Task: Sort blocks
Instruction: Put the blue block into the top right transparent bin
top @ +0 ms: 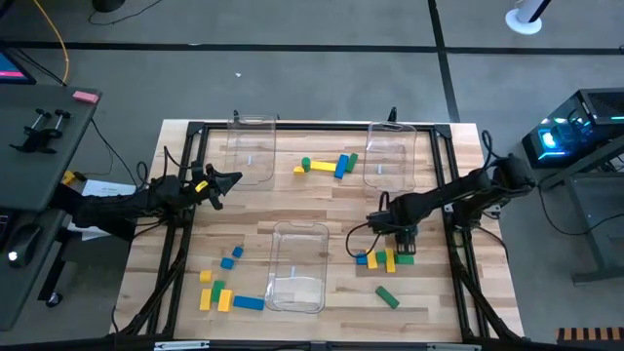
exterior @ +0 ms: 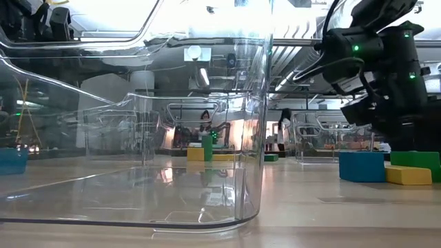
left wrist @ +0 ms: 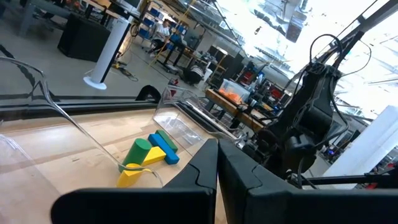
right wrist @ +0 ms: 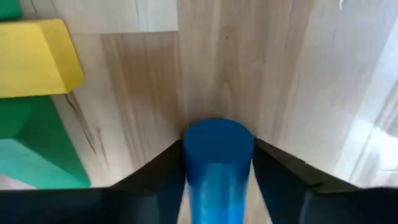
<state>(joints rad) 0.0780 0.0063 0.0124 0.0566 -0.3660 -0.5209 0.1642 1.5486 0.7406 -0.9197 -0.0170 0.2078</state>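
Note:
My right gripper (top: 400, 241) points down over a group of blue, yellow and green blocks (top: 383, 259) at the table's right. In the right wrist view a blue round block (right wrist: 217, 162) sits between its two fingers; a yellow block (right wrist: 37, 59) and a green block (right wrist: 31, 146) lie beside it. My left gripper (top: 224, 181) waits shut and level at the table's left edge and touches nothing. More blocks lie at the far middle (top: 324, 166) and the near left (top: 222, 288), and a single green one (top: 387, 296) at the near right. My right gripper has the blue round block's curved sides (right wrist: 189, 168) between its two fingers, one finger (right wrist: 155, 180) on each side. The fingers come from above, pointing down. Whether the block stands on the table or is lifted clear, I cannot tell.
Three clear plastic bins stand on the wooden table: one far left (top: 252, 146), one far right (top: 390, 154), one near the middle (top: 297, 278). A black frame (top: 292, 127) runs around the table's edges. In the low view the near bin's wall (exterior: 255, 124) fills the foreground.

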